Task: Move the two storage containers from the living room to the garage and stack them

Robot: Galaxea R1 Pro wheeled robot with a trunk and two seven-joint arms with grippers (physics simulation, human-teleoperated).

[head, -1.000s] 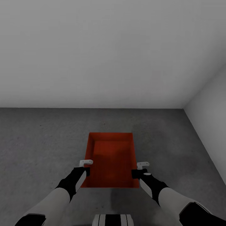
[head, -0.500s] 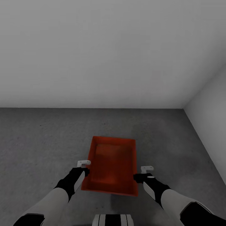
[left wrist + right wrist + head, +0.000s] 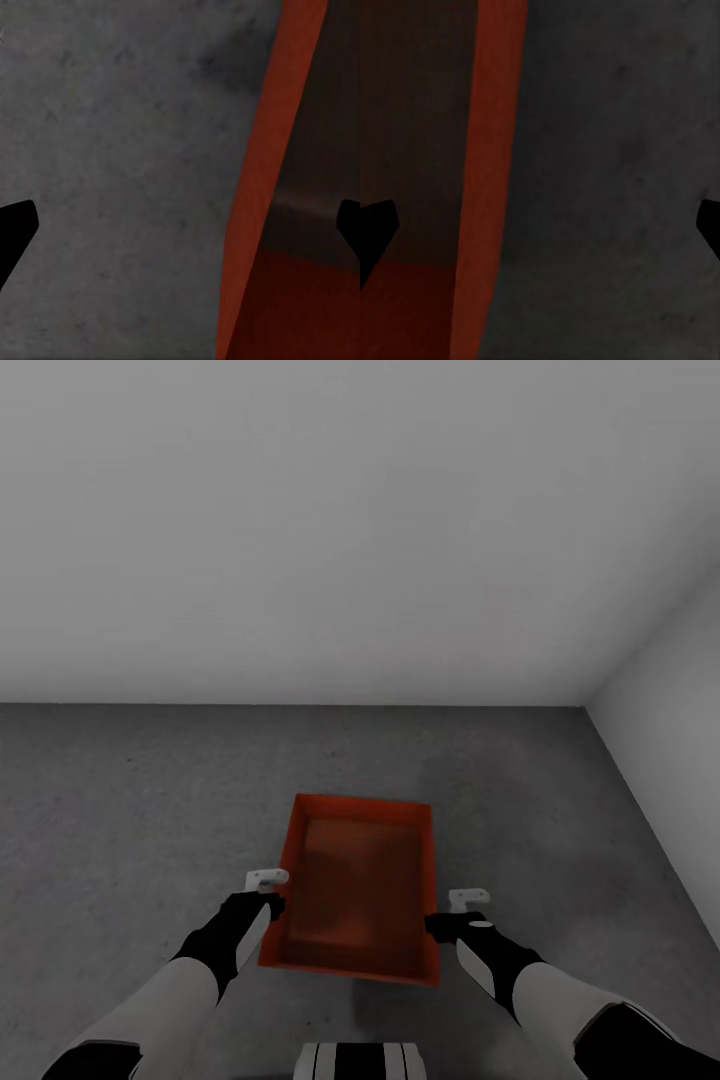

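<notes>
storage container (image 3: pixel 360 890) on the floor (image 3: pixel 120 810), between both tools, wall (image 3: pixel 300 530) behind

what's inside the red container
The container looks empty: its bare red bottom shows in shade. Whatever lies directly under it is hidden; grey floor surrounds it.

Soft, even, rather dim light everywhere, with no visible lamp and no glare. Pale grey wall (image 3: pixel 360 530) brightest near the top, fading darker toward the floor (image 3: pixel 120 800). Faint dark shadow patch on the floor just beyond and right of the orange-red container (image 3: pixel 360 890), and another below its near edge. Inside of the container dull and shaded. Head view slightly soft, with compression blockiness on the floor texture. Both wrist views darker and strongly blurred, edges of the container wall (image 3: pixel 262 187) unsharp. Fingertips there only black shapes without detail.
</notes>
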